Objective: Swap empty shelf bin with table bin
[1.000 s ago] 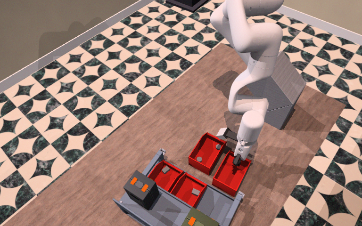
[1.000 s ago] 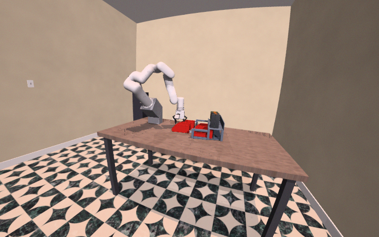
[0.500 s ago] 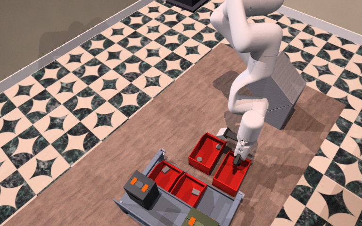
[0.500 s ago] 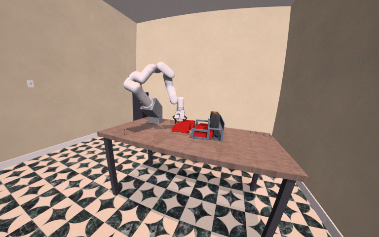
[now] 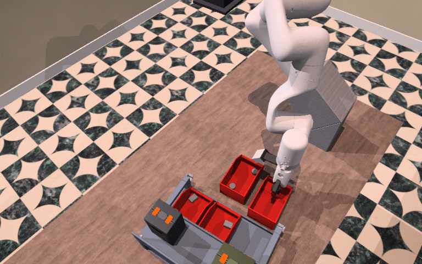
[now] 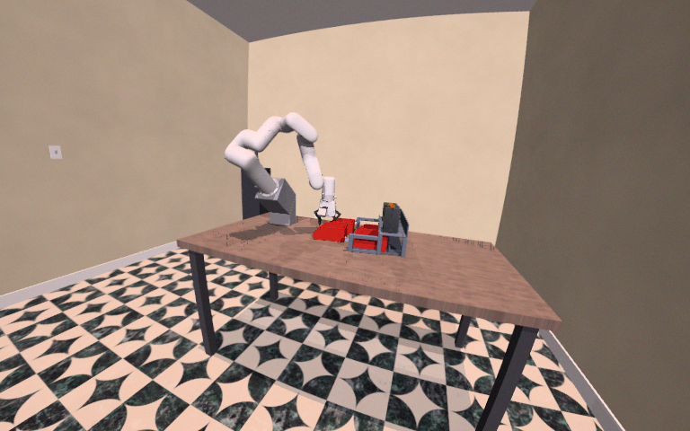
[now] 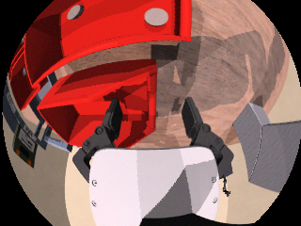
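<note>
Hiding empty bin's [image 5: 267, 207] rear wall: pincer [image 5: 276, 187].

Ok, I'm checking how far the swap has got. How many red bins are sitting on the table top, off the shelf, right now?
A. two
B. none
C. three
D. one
A: in the top view two red bins stand side by side on the table in front of the shelf, the bin with parts and the empty bin, with the open gripper over the empty one.
</note>
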Available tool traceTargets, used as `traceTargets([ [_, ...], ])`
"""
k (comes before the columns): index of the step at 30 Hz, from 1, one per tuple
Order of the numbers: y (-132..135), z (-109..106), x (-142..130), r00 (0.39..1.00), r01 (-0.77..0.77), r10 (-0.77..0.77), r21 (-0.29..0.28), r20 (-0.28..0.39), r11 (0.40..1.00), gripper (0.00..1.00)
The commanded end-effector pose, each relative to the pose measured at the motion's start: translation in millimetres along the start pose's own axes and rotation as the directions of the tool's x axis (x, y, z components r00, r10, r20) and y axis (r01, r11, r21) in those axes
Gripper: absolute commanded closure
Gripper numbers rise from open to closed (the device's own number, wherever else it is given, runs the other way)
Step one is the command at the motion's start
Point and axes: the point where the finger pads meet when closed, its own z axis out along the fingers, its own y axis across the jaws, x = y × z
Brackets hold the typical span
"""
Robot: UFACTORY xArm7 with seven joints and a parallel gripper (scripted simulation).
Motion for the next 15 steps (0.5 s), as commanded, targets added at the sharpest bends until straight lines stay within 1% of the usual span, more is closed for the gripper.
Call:
traceTargets([
  [1, -1.4, -2.5, -1.1, 1.000, 0.000, 0.000, 0.003, 0.003, 1.000, 0.05],
  [10, -1.4, -8.9, -1.1, 1.000, 0.000, 0.000, 0.003, 0.003, 1.000, 0.05],
  [15, -1.4, -17.0, -1.1, 1.000, 0.000, 0.000, 0.003, 0.003, 1.000, 0.05],
])
